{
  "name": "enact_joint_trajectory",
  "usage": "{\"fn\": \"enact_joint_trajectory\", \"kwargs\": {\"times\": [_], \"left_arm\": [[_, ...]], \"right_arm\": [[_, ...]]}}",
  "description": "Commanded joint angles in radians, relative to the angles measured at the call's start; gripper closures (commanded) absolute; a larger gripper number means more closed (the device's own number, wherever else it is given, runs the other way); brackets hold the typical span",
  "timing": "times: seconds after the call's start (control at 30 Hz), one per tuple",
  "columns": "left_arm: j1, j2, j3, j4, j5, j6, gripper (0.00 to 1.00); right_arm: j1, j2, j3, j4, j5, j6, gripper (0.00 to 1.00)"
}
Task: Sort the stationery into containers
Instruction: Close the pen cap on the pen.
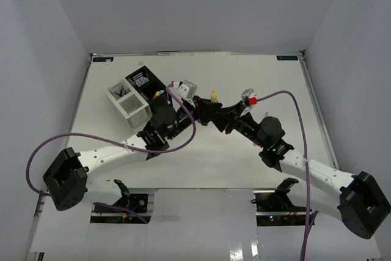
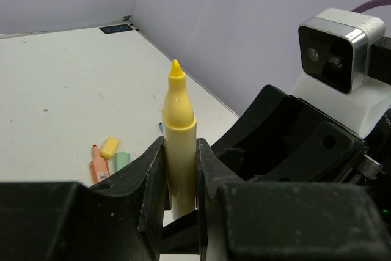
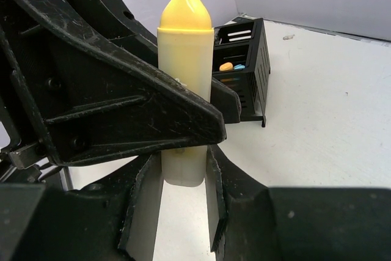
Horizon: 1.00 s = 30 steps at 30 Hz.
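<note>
A: What's hidden or cut off?
B: Left wrist view: the yellow highlighter (image 2: 178, 114) stands upright, cap off, tip up. Its lower barrel sinks btw the fingers of the left tool (image 2: 180, 163), so the base isn't visible. A pale green piece (image 2: 121, 161) on the surface (image 2: 55, 90) is partly behind one finger. A bit of blue by the barrel is too small to name.
A: Grip?
B: Left tool narrow, both fingers pressed on the barrel. Right wrist view shows the base. Right tool (image 3: 183, 178) is also narrow, fingers either side of the bottom end, touching as far as I can tell. So it's held by both, off the surface, left tool's fingers higher up the barrel.
A: Top view?
B: Poor. The tools are one black tangle mid-surface and only the yellow tip pokes out. Jaws unreadable there.
A: What does one view have that the others lack?
B: Left wrist: an orange highlighter (image 2: 96, 168) and a short yellow piece (image 2: 110, 147) lying close by the green one, plus the right arm's wrist camera (image 2: 335, 50). Can't find those loose ones from above.
Right wrist: a black compartment (image 3: 247, 90) behind the highlighter, w/ an orange end (image 3: 226, 66) and a blue end (image 3: 239, 66) inside.
Only the top view gives the whole cluster. The white compartments (image 1: 129, 107) sit beside the black ones, far-left of the tools, w/ the white table showing through the slots in a black one.
</note>
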Motion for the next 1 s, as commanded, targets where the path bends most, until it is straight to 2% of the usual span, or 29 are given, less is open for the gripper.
{"fn": "enact_joint_trajectory", "kwargs": {"times": [0.0,0.07,0.13,0.17,0.27,0.3,0.37,0.5,0.67,0.77,0.9,0.97], "left_arm": [[-0.003,-0.013,0.013,0.024,0.027,-0.002,0.87],[-0.003,-0.021,0.009,0.018,0.027,0.004,0.9],[-0.003,-0.028,0.004,0.013,0.015,0.007,0.93],[-0.003,-0.031,-0.002,0.01,0.004,0.012,0.97],[-0.003,-0.039,-0.011,0.001,-0.005,0.015,1.0],[-0.003,-0.044,-0.019,-0.005,-0.008,0.023,1.0],[-0.003,-0.047,-0.021,-0.009,-0.01,0.023,1.0],[-0.003,-0.054,-0.025,-0.019,-0.012,0.032,1.0],[-0.001,-0.071,-0.019,-0.08,-0.048,0.069,1.0],[0.0,-0.077,0.021,-0.203,-0.129,0.096,1.0],[0.028,-0.071,0.096,-0.383,-0.176,0.121,1.0],[0.058,-0.07,0.139,-0.485,-0.176,0.121,1.0]], "right_arm": [[0.007,-0.015,0.007,0.06,-0.003,-0.009,0.91],[0.007,-0.02,0.004,0.051,0.0,-0.015,0.84],[0.007,-0.021,-0.001,0.048,0.0,-0.015,0.72],[0.009,-0.021,-0.002,0.046,-0.002,-0.015,0.63],[0.007,-0.023,-0.013,0.039,0.001,-0.017,0.51],[0.009,-0.029,-0.019,0.026,0.01,-0.021,0.38],[0.007,-0.035,-0.024,0.02,0.013,-0.027,0.36],[0.007,-0.052,-0.028,-0.024,0.032,-0.047,0.21],[0.009,-0.112,-0.032,-0.173,0.075,-0.115,0.1],[0.009,-0.155,-0.027,-0.335,0.232,-0.141,0.02],[0.001,-0.159,0.042,-0.539,0.429,-0.236,0.08],[-0.007,-0.124,0.077,-0.635,0.466,-0.27,0.09]]}}
